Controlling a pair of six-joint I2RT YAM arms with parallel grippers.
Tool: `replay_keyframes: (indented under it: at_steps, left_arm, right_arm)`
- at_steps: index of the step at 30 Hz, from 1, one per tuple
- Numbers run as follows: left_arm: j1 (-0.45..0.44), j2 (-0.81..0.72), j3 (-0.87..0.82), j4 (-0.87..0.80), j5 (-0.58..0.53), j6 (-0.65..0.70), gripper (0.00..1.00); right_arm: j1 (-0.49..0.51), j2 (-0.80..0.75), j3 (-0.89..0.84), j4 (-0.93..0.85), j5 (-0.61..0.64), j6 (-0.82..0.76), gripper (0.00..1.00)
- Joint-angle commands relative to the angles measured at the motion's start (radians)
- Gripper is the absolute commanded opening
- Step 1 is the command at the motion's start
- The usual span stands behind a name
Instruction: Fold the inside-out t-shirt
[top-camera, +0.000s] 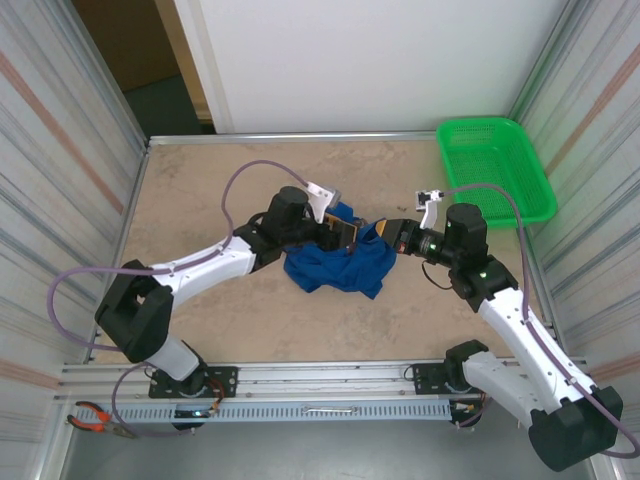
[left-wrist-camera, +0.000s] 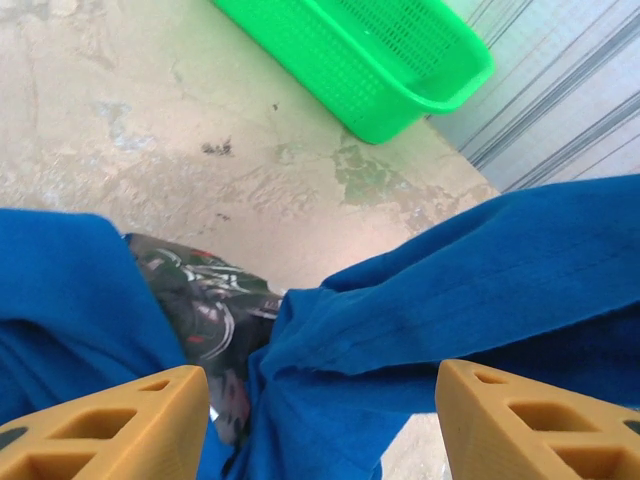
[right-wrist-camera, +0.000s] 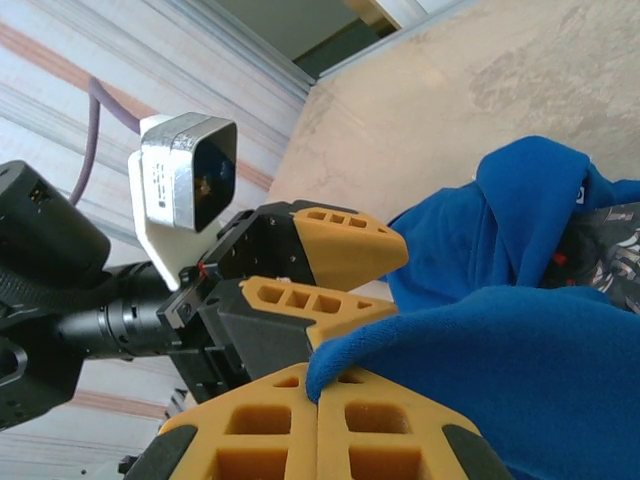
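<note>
1. Mottled beige table (top-camera: 200, 190), corrugated metal walls (top-camera: 60, 120); green basket (top-camera: 495, 165) at two o'clock.
2. Blue t-shirt (top-camera: 335, 268) bunched mid-table: right gripper (right-wrist-camera: 317, 400) pinches its three-o'clock edge; left gripper (top-camera: 343, 232) jaws apart, straddling cloth.

A royal-blue t-shirt (top-camera: 335, 262) lies bunched in a loose heap near the middle of the tan worktop (top-camera: 200, 180). Its soft cloth is rumpled into thick folds, and a stitched seam runs along one of them. A dark printed graphic (left-wrist-camera: 205, 300) with white and reddish marks peeks out between two folds.
</note>
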Motion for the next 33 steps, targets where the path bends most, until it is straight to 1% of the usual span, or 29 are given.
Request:
replay_keyframes:
  at_steps: [1, 12, 14, 18, 19, 20, 21, 23, 24, 25, 27, 30, 32, 33]
  left_arm:
    - [-0.014, 0.001, -0.027, 0.080, -0.029, 0.021, 0.62]
    - [-0.032, 0.085, -0.010, 0.131, -0.023, 0.013, 0.62]
    - [-0.036, 0.105, -0.023, 0.171, -0.017, -0.005, 0.62]
    - [-0.051, 0.155, -0.002, 0.184, -0.059, -0.018, 0.61]
    - [-0.051, 0.171, 0.008, 0.191, -0.067, -0.020, 0.58]
    - [-0.051, 0.184, 0.024, 0.190, -0.084, -0.019, 0.54]
    - [-0.050, 0.193, 0.040, 0.183, -0.101, -0.014, 0.46]
    - [-0.036, 0.200, 0.099, 0.137, -0.113, 0.018, 0.12]
    - [-0.026, 0.191, 0.137, 0.089, -0.110, 0.036, 0.03]
    - [-0.006, 0.169, 0.185, 0.030, -0.105, 0.058, 0.00]
    - [0.048, 0.109, 0.266, -0.053, -0.061, 0.085, 0.00]
    - [0.156, 0.034, 0.450, -0.183, 0.099, 0.060, 0.00]
    - [0.222, 0.022, 0.632, -0.288, 0.225, 0.035, 0.00]
    - [0.240, 0.024, 0.708, -0.331, 0.267, 0.030, 0.00]
  right_arm:
    - [-0.008, -0.009, 0.012, 0.005, 0.007, -0.012, 0.00]
    - [-0.009, -0.014, 0.021, 0.007, 0.012, -0.001, 0.00]
    - [-0.009, -0.015, 0.020, 0.012, 0.010, 0.003, 0.00]
    - [-0.008, -0.019, 0.020, 0.012, 0.009, 0.007, 0.00]
    - [-0.009, -0.021, 0.022, 0.012, 0.009, 0.008, 0.00]
    - [-0.008, -0.021, 0.024, 0.010, 0.010, 0.008, 0.00]
    - [-0.009, -0.021, 0.027, 0.010, 0.013, 0.008, 0.00]
    - [-0.012, -0.017, 0.044, 0.005, 0.024, 0.003, 0.00]
    - [-0.020, -0.010, 0.059, 0.000, 0.028, -0.003, 0.00]
    - [-0.034, 0.001, 0.082, -0.007, 0.028, -0.010, 0.00]
    - [-0.080, 0.035, 0.138, -0.019, 0.019, -0.016, 0.00]
    - [-0.164, 0.119, 0.266, -0.021, -0.010, -0.007, 0.00]
    - [-0.200, 0.209, 0.395, -0.024, -0.040, 0.002, 0.00]
    - [-0.207, 0.242, 0.448, -0.030, -0.051, 0.006, 0.00]
